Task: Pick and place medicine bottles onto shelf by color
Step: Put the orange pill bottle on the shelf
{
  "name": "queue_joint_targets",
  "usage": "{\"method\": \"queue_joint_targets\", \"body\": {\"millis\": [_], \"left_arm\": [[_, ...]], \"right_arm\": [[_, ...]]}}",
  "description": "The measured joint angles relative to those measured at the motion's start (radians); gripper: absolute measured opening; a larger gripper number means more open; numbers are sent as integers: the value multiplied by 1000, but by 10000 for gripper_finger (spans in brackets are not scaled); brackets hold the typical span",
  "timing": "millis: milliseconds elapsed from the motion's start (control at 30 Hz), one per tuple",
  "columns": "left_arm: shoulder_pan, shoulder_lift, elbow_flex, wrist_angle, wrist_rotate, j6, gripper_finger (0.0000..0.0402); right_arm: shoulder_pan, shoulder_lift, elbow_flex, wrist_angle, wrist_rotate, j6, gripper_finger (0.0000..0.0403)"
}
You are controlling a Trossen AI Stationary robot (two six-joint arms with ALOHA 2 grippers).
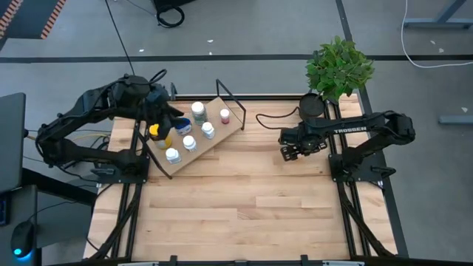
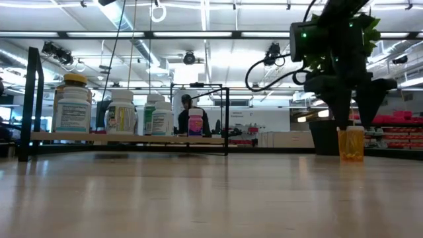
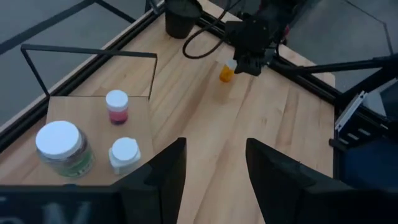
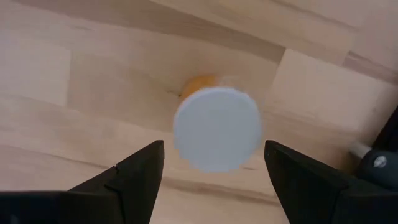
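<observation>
The right tool hangs released over the orange bottle on the table, so descending and clenching comes next, then carrying it to the shelf, where the left tool waits released.

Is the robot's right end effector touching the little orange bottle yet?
Apart. In the right wrist view the right end effector hangs open above the orange bottle, with bare table showing between its white cap and each finger.

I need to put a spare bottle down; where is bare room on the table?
The near tabletop, in front of the shelf and both arms, is bare. The strip between the shelf and the right gripper is free too. The shelf's left end is crowded with medicine bottles.
</observation>
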Motion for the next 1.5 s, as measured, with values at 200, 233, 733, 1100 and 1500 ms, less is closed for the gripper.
{"method": "queue_joint_targets", "body": {"millis": [200,233,733,1100,1500], "left_arm": [[0,4,0,19,-20,-27,172],[0,4,0,23,-28,-27,172],[0,4,0,28,-79,-79,172],[0,4,0,28,-83,-85,172],[0,4,0,28,-97,-86,172]], "right_arm": [[-31,0,-24,28,-18,-98,284],[-34,0,-29,41,-25,-109,284],[-33,0,-61,74,-39,-216,256],[-10,0,36,78,-2,-279,210],[42,58,294,137,64,-347,212]]}}
